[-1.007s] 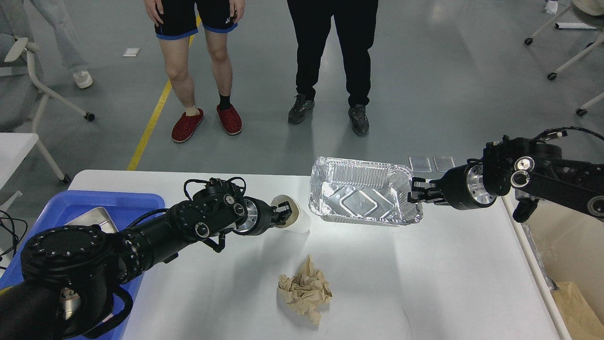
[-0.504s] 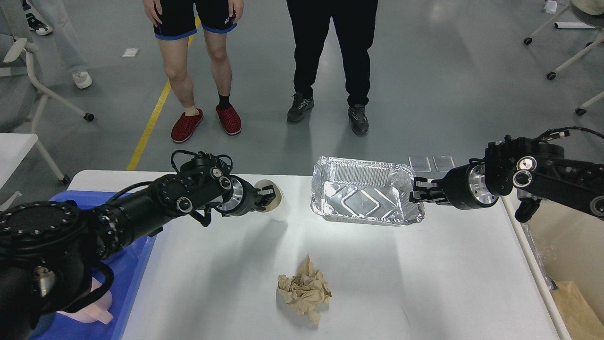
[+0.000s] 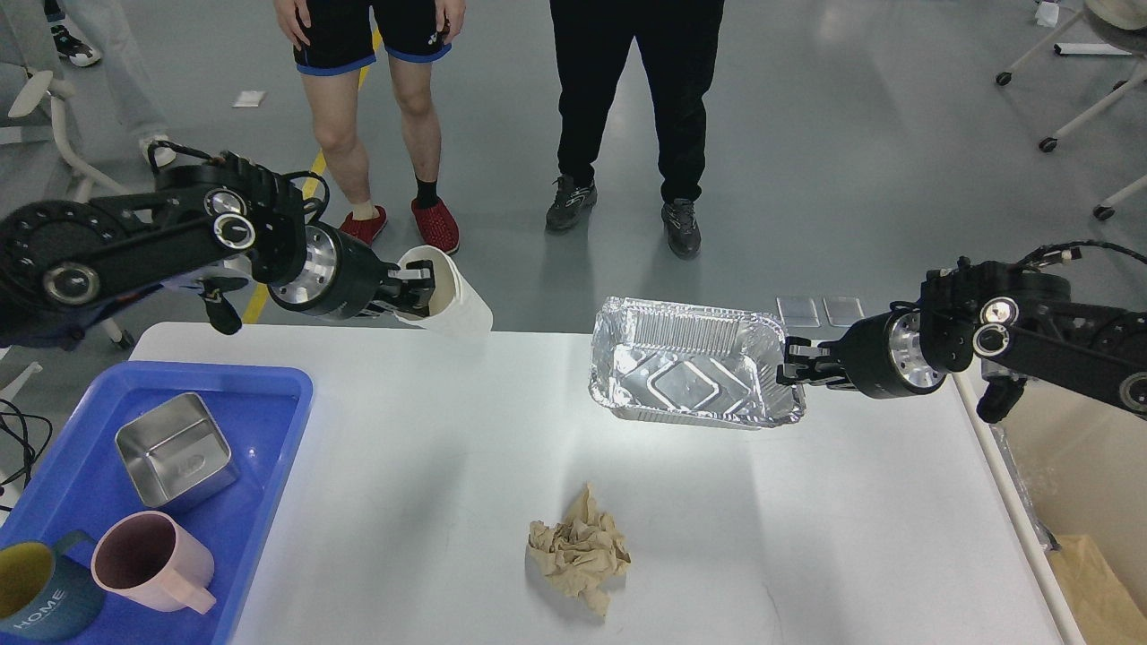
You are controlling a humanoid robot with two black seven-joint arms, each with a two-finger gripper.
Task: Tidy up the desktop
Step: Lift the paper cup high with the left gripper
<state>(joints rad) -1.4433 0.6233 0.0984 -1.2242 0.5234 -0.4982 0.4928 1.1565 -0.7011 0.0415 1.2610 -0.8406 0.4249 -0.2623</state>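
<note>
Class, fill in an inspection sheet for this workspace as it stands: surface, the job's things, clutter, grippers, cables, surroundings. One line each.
Surface: white desktop, mostly bare, no spills seen.
Job's things: white paper cup held tilted above the far edge; foil tray gripped at its right rim.
Clutter: crumpled brown paper lying loose near the front; blue tray at left holds a steel box, a pink mug and a dark mug.
Grippers: left gripper shut on the cup's rim; right gripper shut on the foil tray.
Cables: black cable at the left edge.
Surroundings: two people standing beyond the desk; wheeled chairs on the grey floor.
</note>
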